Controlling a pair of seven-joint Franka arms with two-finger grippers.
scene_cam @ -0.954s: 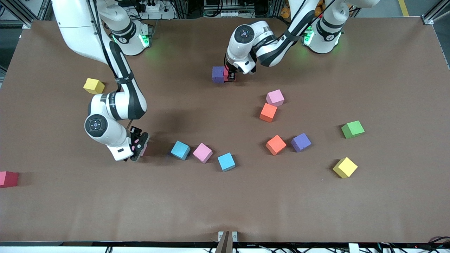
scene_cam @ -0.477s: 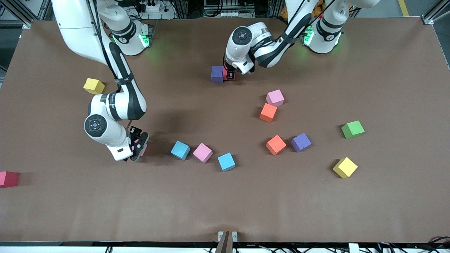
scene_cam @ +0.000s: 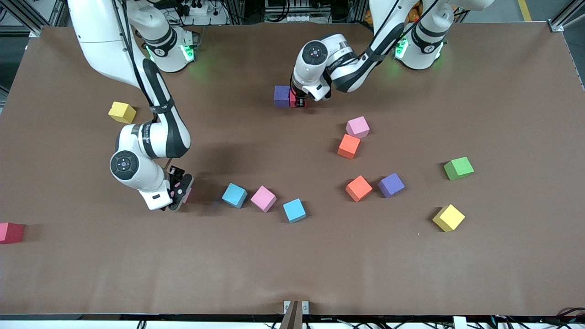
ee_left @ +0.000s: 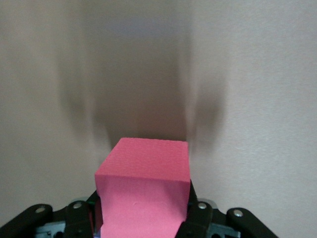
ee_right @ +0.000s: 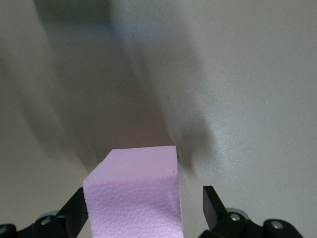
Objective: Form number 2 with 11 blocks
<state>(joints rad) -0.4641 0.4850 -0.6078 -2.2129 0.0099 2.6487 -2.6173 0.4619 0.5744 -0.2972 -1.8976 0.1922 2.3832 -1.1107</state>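
My left gripper [scene_cam: 297, 99] [ee_left: 141, 220] is shut on a red block [scene_cam: 292, 98] [ee_left: 143, 188], held low right beside a purple block [scene_cam: 282, 96] near the robots' side of the table. My right gripper [scene_cam: 182, 191] [ee_right: 143, 208] is open and straddles a pink block [ee_right: 136, 193], with a gap on one side. Loose on the table lie two light blue blocks [scene_cam: 234, 195] [scene_cam: 294, 210], a pink one [scene_cam: 263, 198] between them, another pink [scene_cam: 357, 127], two orange [scene_cam: 348, 146] [scene_cam: 358, 188] and a purple [scene_cam: 391, 185].
A green cube [scene_cam: 458, 168] and a yellow block [scene_cam: 448, 217] lie toward the left arm's end. Another yellow block [scene_cam: 122, 112] and a red block [scene_cam: 10, 232] lie toward the right arm's end. Bare brown table [scene_cam: 292, 265] stretches along the camera's side.
My left gripper has edged the red block a little closer against the purple block, which shifted slightly. The right gripper has hardly moved over the pink block.
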